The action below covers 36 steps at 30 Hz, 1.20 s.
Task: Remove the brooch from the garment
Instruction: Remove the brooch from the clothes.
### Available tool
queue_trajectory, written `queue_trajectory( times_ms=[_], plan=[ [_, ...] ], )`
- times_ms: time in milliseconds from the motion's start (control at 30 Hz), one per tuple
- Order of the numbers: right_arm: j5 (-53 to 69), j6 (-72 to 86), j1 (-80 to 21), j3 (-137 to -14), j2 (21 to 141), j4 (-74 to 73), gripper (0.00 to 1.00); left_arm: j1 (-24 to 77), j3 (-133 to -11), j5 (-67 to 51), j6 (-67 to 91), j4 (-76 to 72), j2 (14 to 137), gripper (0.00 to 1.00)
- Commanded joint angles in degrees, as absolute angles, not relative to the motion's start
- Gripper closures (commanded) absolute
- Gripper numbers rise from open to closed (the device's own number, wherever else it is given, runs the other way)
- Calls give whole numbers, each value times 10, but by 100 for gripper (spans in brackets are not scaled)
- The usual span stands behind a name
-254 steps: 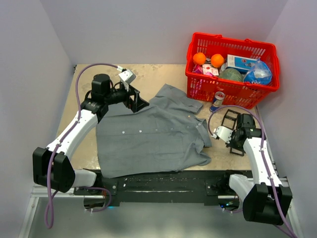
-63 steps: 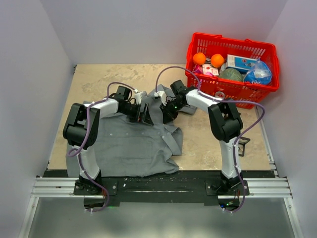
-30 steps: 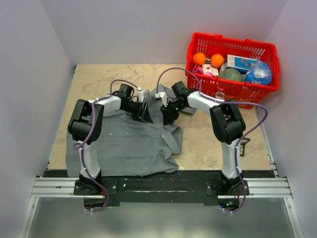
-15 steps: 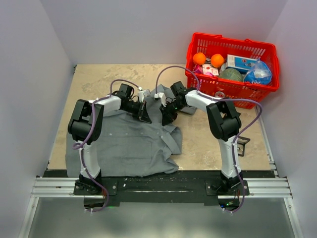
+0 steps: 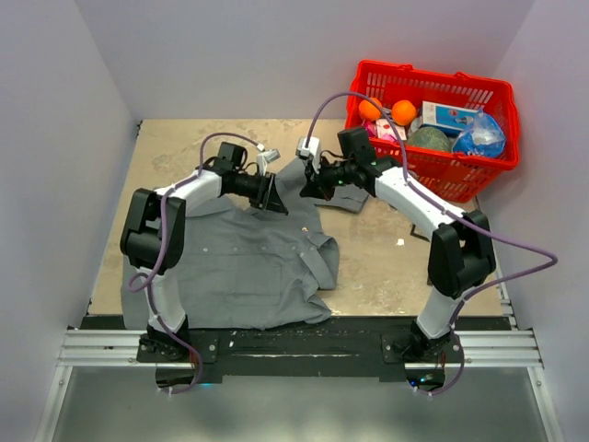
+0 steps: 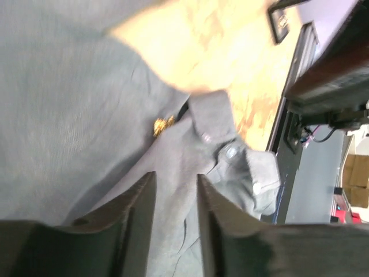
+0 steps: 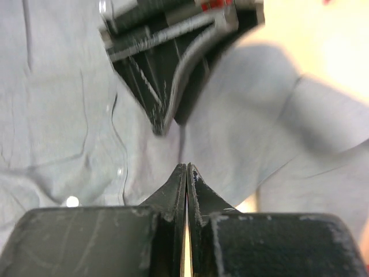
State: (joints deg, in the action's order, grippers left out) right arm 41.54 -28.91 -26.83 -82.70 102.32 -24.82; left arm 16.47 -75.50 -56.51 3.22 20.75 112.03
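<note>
The brooch is on the shirt, folks: a small gold glint pinned just beside the collar, caught in the left wrist view. It hasn't come off yet.

Here's what's new. The right pincer was half apart a second ago and has now snapped fully shut. Its own camera shows the two tips pressed flat together with nothing gold and no cloth between them. That looks like a grab that came away empty. The whole right arm has also swung wide, elbow out to the right, and its tips have drawn back a little, still over the shirt.

The left pincer clamped for an instant and has eased apart again. It's now a narrow gap over the grey cloth, gripping nothing I can see, with the brooch just beyond its tips. The two pincers sit close, nose to nose, near the collar.

The shirt lies crumpled on the table much as before, and the red basket at the far right is untouched.

So the task is still open. My read is that the right pincer needs to open up and come back in on the pin while the left steadies the cloth.
</note>
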Motion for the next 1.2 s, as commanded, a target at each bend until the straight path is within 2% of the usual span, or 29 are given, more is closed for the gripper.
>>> queue_trajectory(
  times_ms=[0,33,67,133,167,333,367,433,533,600,700,733,833,900,967,1033,1167],
  plan=[
    [408,-265,-266,-807,1014,-208,100,163,-783,-606,61,145,1103,54],
    [404,-264,-266,-806,1019,-211,100,164,-791,-605,62,148,1110,52],
    [397,-243,-266,-797,1030,-207,91,166,-797,-599,56,155,1128,47],
    [375,-229,-263,-788,1040,-197,84,167,-796,-588,60,164,1141,44],
    [375,-231,-263,-774,1041,-195,77,168,-790,-580,65,156,1145,42],
    [385,-282,-265,-737,1044,-223,63,182,-766,-565,76,121,1158,39],
    [386,-286,-265,-727,1046,-226,53,185,-766,-567,74,128,1164,35],
    [385,-300,-265,-719,1050,-227,43,194,-766,-565,60,138,1169,34],
    [389,-311,-270,-722,1072,-242,36,207,-766,-563,39,169,1178,34],
    [394,-315,-273,-729,1083,-245,36,214,-763,-556,28,185,1184,36],
    [388,-312,-275,-731,1086,-236,36,219,-766,-555,8,211,1197,43],
    [385,-298,-276,-734,1085,-232,37,220,-767,-555,4,214,1201,53],
    [371,-280,-275,-738,1073,-228,38,224,-776,-562,-20,226,1214,70],
    [368,-272,-276,-740,1064,-228,38,229,-790,-551,-32,238,1223,75],
    [366,-265,-275,-740,1049,-231,39,233,-802,-550,-39,258,1243,84],
    [363,-265,-276,-742,1039,-231,39,233,-822,-566,-50,268,1244,100],
    [345,-237,-272,-752,1007,-225,40,233,-817,-576,-90,238,1164,100]
  ],
)
